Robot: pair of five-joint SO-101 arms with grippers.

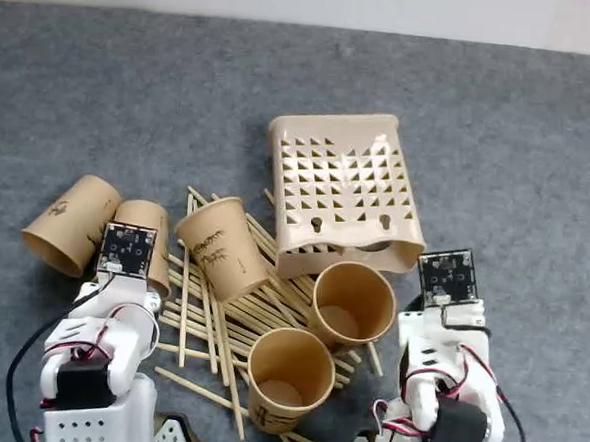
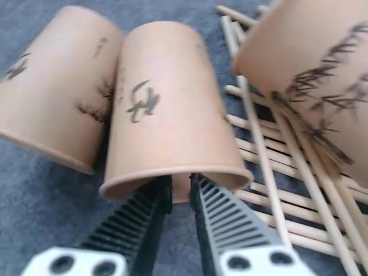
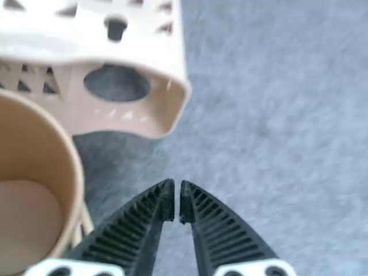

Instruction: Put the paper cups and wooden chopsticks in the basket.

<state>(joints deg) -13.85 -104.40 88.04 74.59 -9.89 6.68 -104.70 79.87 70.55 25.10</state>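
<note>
The cream basket point(image 1: 342, 194) lies on its side at the table's middle, also seen in the right wrist view as the basket point(image 3: 115, 57). Two paper cups point(image 1: 71, 222) point(image 1: 144, 234) lie at the left, one cup point(image 1: 221, 247) leans on the pile of wooden chopsticks point(image 1: 219, 322), and two cups point(image 1: 353, 303) point(image 1: 289, 379) stand upright in front of the basket. My left gripper point(image 2: 179, 192) is part open, its tips at the rim of a lying cup point(image 2: 167, 109). My right gripper point(image 3: 176, 201) is shut over bare carpet, beside an upright cup point(image 3: 29, 190).
Grey carpet point(image 1: 520, 145) covers the whole table. Another lying cup point(image 2: 52, 86) touches the one at my left gripper, and the leaning cup point(image 2: 310, 63) rests on chopsticks point(image 2: 287, 172) close by. Open carpet lies right of the basket.
</note>
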